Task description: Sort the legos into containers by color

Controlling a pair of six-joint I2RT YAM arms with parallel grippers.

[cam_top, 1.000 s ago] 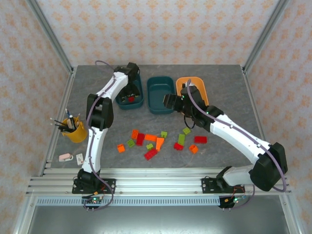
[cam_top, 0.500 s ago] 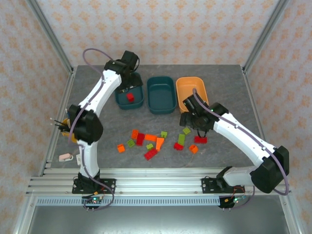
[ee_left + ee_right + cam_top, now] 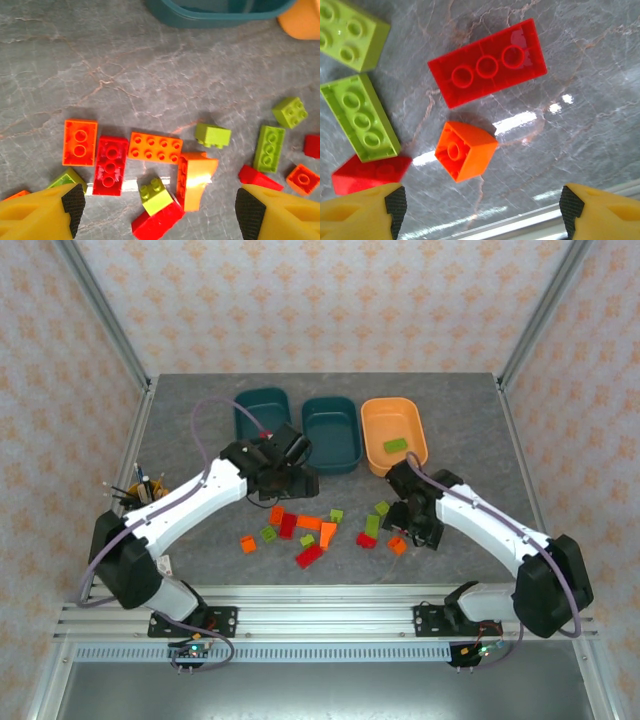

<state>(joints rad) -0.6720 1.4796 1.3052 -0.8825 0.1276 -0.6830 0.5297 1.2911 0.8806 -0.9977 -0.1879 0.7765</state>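
Over the desk [image 3: 180,420], my left fingers [image 3: 50,215] and right fingers [image 3: 365,210] hang open; one green brick [image 3: 397,445] is in the orange tub [image 3: 367,435], most legos [image 3: 310,523] unsorted.

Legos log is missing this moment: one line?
left gripper: open over legos | right gripper: open over orange lego | orange tub: green lego

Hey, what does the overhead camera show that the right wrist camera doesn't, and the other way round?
Overhead adds: the left teal tub, the middle teal tub, and the orange tub holding one green brick. Right wrist adds: the hollow undersides of a red brick and a long green brick. Shared: the small orange brick on the grey table, below the open right pincer.
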